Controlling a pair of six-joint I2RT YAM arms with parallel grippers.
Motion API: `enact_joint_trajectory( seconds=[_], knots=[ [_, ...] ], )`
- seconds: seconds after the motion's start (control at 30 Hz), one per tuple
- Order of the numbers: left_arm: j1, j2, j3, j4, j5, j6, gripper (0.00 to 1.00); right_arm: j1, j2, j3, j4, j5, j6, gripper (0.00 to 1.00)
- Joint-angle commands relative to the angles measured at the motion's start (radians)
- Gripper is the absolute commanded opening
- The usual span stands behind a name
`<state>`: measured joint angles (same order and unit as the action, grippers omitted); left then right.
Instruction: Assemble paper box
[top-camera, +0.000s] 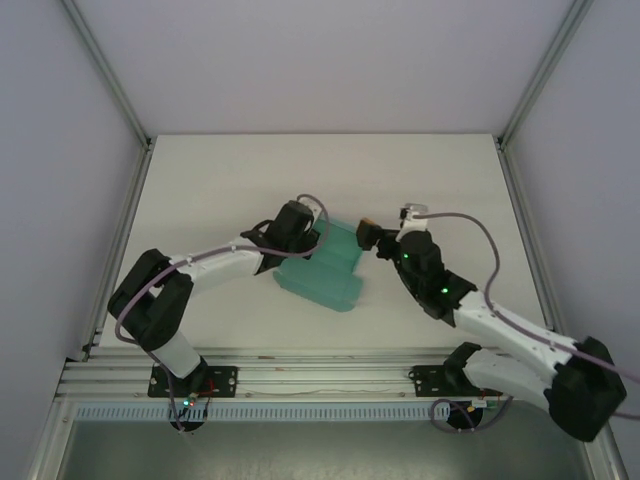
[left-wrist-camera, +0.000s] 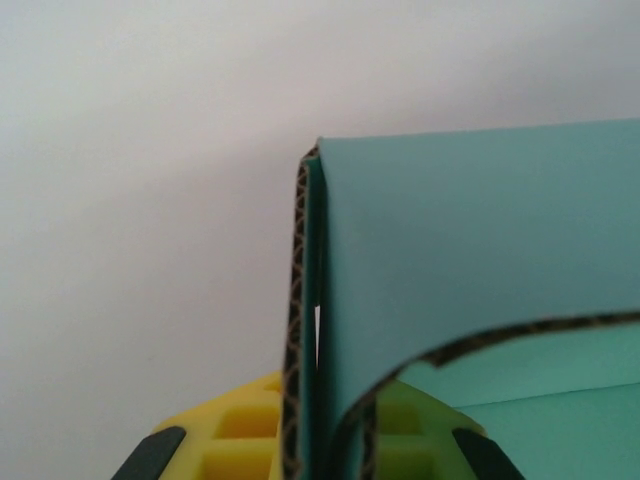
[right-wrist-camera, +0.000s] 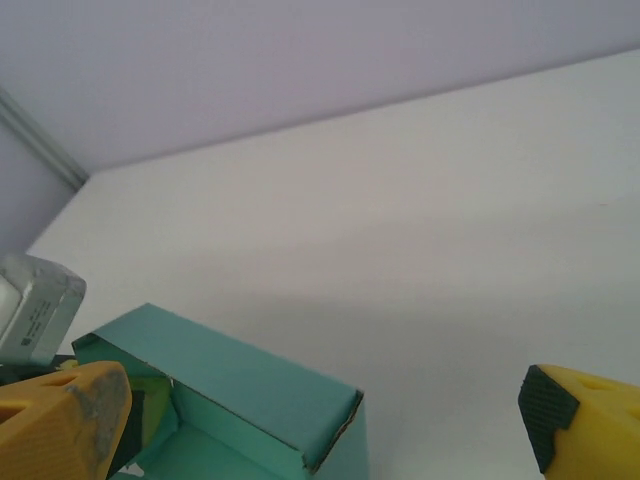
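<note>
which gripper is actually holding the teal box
The left gripper, shut on the paper box wall; the right gripper stands open beside it.

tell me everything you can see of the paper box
The paper box is teal-green corrugated card, dark at its cut edges, partly folded: walls raised, top open, one flap curled. It is held up above the middle of the white table. The left gripper is shut on one wall; the right gripper is open beside its right end.
</note>
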<state>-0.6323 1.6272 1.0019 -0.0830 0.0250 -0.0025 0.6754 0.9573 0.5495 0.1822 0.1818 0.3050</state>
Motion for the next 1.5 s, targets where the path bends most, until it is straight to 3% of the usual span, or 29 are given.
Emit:
enact_joint_trajectory(
  seconds=[0.0, 0.13, 0.27, 0.5, 0.6, 0.83, 1.03, 1.13, 1.17, 1.33, 1.47],
  knots=[
    [-0.017, -0.032, 0.103, -0.33, 0.167, 0.3, 0.0, -0.022, -0.101, 0.0, -0.259, 0.105, 0.094, 1.0],
    [-0.042, 0.013, 0.182, -0.589, 0.228, 0.461, 0.0, -0.045, -0.176, -0.012, -0.377, 0.055, 0.111, 1.0],
    [-0.064, 0.129, 0.308, -0.747, 0.128, 0.46, 0.0, -0.065, -0.191, -0.024, -0.427, 0.027, 0.118, 1.0],
    [-0.138, 0.364, 0.471, -0.822, -0.116, 0.426, 0.0, -0.096, -0.175, -0.046, -0.428, 0.013, 0.119, 1.0],
    [-0.154, 0.467, 0.521, -0.805, -0.227, 0.404, 0.0, -0.106, -0.172, -0.053, -0.42, 0.001, 0.111, 1.0],
    [-0.174, 0.574, 0.486, -0.564, -0.498, 0.319, 0.0, -0.112, -0.172, -0.07, -0.407, 0.019, 0.103, 1.0],
    [-0.203, 0.602, 0.429, -0.46, -0.612, 0.294, 0.0, -0.119, -0.167, -0.092, -0.383, 0.021, 0.106, 1.0],
    [-0.196, 0.557, 0.401, -0.449, -0.556, 0.301, 0.0, -0.122, -0.168, -0.093, -0.386, 0.008, 0.102, 1.0],
    [-0.197, 0.537, 0.396, -0.443, -0.533, 0.306, 0.02, -0.122, -0.169, -0.092, -0.386, 0.003, 0.1, 1.0],
    [-0.192, 0.444, 0.413, -0.467, -0.452, 0.335, 0.37, -0.124, -0.186, -0.075, -0.43, -0.013, 0.087, 1.0],
    [-0.189, 0.366, 0.42, -0.5, -0.35, 0.381, 0.52, -0.124, -0.221, -0.07, -0.457, -0.04, 0.067, 1.0]
  ],
)
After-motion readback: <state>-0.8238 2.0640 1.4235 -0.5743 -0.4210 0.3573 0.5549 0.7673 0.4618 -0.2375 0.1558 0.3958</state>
